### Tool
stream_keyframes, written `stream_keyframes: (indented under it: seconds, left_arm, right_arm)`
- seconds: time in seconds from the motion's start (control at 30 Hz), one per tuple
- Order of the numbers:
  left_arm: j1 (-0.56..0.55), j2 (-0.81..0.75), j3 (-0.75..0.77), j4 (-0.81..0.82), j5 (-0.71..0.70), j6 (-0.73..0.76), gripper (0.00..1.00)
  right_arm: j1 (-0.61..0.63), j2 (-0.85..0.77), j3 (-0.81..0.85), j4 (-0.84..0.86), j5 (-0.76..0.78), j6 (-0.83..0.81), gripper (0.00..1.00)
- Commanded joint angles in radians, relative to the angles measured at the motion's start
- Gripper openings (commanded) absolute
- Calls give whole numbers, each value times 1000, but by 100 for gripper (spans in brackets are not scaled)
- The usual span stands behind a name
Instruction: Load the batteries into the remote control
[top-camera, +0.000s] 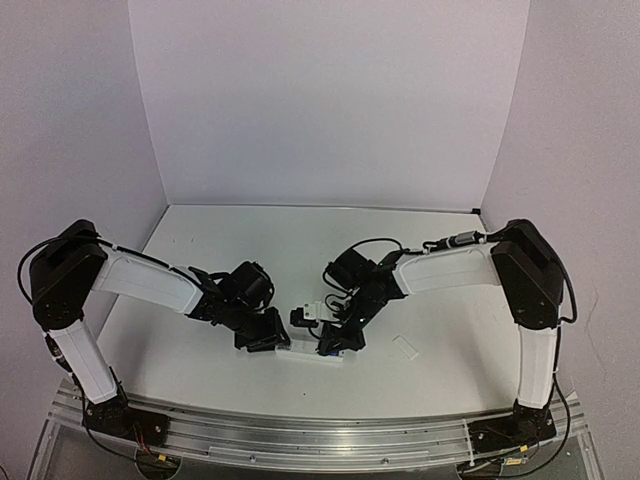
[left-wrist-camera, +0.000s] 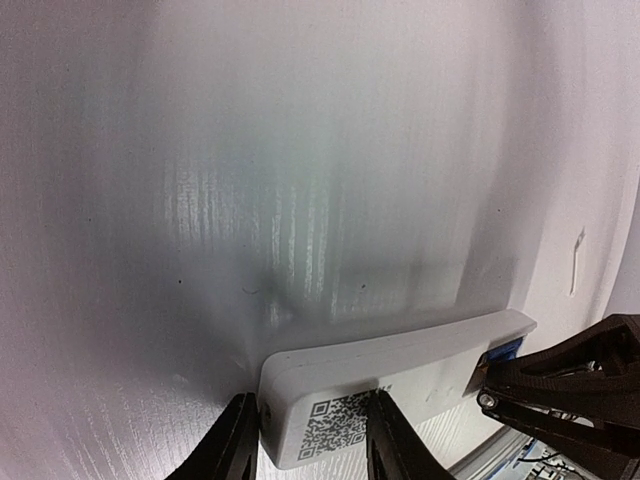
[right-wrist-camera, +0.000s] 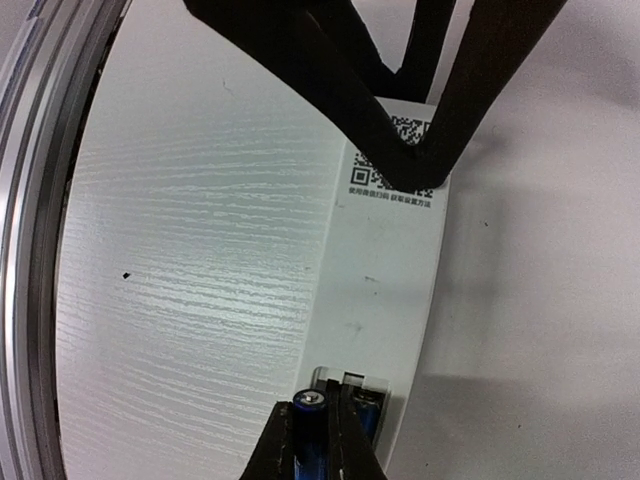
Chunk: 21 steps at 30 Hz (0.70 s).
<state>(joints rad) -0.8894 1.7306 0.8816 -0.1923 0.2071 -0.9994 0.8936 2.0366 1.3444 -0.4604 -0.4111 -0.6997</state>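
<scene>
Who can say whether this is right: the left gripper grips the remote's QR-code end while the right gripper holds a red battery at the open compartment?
One detail is wrong: the battery in the right gripper is blue, not red, as the right wrist view shows. The rest stands: the left gripper grips the remote control at its QR-code end.

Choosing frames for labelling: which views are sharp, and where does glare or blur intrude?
Top external: evenly lit but soft, the remote control small. Left wrist: glare washes out the table, QR label crisp. Right wrist: sharp, battery clear.
</scene>
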Motion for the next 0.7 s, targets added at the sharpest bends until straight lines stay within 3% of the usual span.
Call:
stream_keyframes:
  seconds: [0.0, 0.67]
  left_arm:
    - [1, 39, 16, -52, -38, 10, 37]
    - [1, 32, 8, -42, -25, 26, 37]
  right_arm:
    - [4, 50, -9, -144, 42, 10, 12]
    - [20, 42, 44, -95, 97, 114, 19]
